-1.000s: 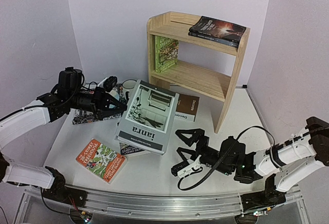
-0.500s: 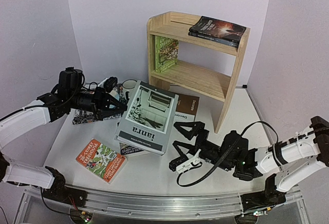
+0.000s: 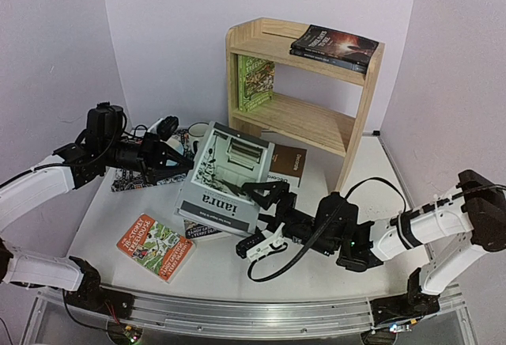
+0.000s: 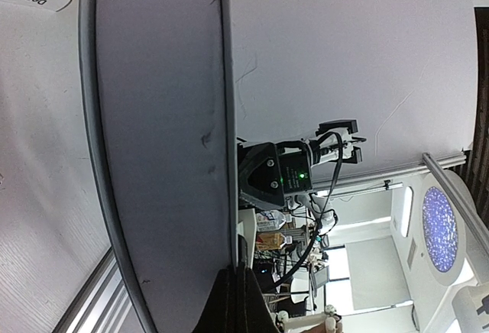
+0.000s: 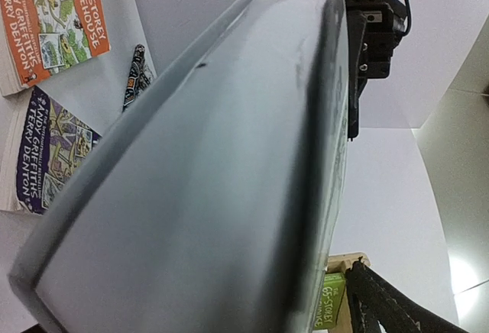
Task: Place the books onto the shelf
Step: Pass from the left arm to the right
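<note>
Left gripper (image 3: pixel 183 169) clamped on left edge of grey book (image 3: pixel 225 175). Book tilted, raised over dark blue paperback (image 3: pixel 207 233), in front of the shelf (image 3: pixel 348 135). Right gripper (image 3: pixel 262 220) spread wide, straddling book's near-right corner; contact unclear.

White shells, black joints on both arms! Left arm (image 3: pixel 35 187), left of the shelf (image 3: pixel 348 135), turns all black toward its tip; right arm (image 3: pixel 427 220), in front of the shelf, trails a looping black cable (image 3: pixel 379 180), green light (image 4: pixel 300 175) glowing.
</note>
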Controlling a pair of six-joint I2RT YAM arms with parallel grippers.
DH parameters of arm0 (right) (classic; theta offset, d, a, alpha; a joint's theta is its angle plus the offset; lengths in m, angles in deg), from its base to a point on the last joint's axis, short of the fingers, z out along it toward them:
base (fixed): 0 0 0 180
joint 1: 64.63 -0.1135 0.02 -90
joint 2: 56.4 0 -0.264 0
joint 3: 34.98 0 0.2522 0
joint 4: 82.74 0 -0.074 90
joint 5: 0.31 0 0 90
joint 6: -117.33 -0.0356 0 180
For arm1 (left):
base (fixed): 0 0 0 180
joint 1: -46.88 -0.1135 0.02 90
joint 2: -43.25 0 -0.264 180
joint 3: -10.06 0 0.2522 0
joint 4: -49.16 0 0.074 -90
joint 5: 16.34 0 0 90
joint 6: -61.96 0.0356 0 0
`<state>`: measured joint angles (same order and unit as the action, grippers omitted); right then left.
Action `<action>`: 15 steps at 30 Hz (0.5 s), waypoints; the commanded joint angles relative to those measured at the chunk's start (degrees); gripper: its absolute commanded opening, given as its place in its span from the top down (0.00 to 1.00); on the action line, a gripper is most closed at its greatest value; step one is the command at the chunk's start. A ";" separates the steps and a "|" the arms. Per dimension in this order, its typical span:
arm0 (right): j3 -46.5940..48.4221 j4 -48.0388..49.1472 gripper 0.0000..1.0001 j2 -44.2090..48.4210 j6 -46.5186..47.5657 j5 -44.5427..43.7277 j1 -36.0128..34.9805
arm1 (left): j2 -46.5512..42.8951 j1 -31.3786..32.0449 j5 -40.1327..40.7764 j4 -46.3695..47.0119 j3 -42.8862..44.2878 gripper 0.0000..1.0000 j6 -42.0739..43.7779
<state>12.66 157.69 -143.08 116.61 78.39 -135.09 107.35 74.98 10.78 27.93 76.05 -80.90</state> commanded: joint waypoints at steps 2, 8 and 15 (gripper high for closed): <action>2.47 21.88 0.22 -0.66 -0.86 0.86 -0.30 | -2.07 0.21 -1.16 2.54 0.54 0.99 0.02; 0.97 22.00 0.51 1.22 -1.48 1.49 -0.30 | -1.15 0.17 -0.51 2.54 -0.75 0.99 0.67; -1.72 19.03 0.66 4.14 -1.41 0.98 -0.30 | -0.46 0.14 5.11 -3.04 0.83 0.74 7.34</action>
<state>11.63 157.58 -142.07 115.94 79.71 -135.09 107.12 74.52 13.13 27.48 74.70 -79.15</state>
